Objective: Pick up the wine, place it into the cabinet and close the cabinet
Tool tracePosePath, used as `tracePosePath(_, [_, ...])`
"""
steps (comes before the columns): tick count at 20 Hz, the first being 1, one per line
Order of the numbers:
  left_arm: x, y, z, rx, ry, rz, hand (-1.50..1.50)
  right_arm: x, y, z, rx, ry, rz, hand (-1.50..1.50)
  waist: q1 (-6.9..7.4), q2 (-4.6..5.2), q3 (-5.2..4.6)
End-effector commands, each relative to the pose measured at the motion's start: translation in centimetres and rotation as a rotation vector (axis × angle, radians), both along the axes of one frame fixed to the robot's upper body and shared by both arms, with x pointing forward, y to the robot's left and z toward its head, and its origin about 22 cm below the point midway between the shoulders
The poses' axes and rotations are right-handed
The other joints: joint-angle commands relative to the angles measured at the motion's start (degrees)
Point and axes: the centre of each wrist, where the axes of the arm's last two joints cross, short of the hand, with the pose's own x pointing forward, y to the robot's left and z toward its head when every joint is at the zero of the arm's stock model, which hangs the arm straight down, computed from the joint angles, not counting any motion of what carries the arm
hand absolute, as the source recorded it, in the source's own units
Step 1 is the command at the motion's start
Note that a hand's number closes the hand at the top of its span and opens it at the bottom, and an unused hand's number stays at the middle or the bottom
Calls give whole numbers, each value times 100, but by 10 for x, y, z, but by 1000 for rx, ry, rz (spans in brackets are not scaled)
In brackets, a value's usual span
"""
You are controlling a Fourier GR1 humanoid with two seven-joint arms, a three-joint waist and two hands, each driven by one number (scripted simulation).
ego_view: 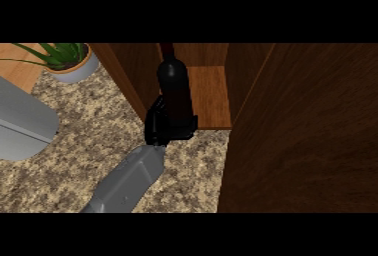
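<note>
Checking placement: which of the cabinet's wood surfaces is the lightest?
The shelf board, orange-brown, just right of the wine held by the left hand; the side wall and door are much darker.

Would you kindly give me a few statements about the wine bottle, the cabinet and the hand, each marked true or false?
1. A black hand is curled round the dark wine bottle. True.
2. The bottle lies flat on the speckled counter. False: it is held upright at the cabinet's shelf.
3. The cabinet door is shut. False: it stands open, showing the shelf.
4. A potted plant stands at the upper left. True.
5. Two forearms show. False: only one.
</note>
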Motion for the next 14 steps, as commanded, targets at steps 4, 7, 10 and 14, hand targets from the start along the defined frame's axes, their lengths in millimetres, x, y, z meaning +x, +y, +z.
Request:
tracePosePath(4, [37,-12,44,-35,-29,29,150,-10,9,3,10,-6,15,-150,-37,-27,10])
tracePosePath(7, [41,-6,38,-33,-25,38,150,-13,-3,-1,3,-15,-2,-150,-110,-6,10])
tracePosePath(10, [58,-13,61,2,-7,43,150,7,1,-11,6,-9,28,-150,-92,13,12])
tracePosePath(14, [74,-20,87,-10,18,21,150,-4,-1,-13,5,-8,18,-150,-192,21,12])
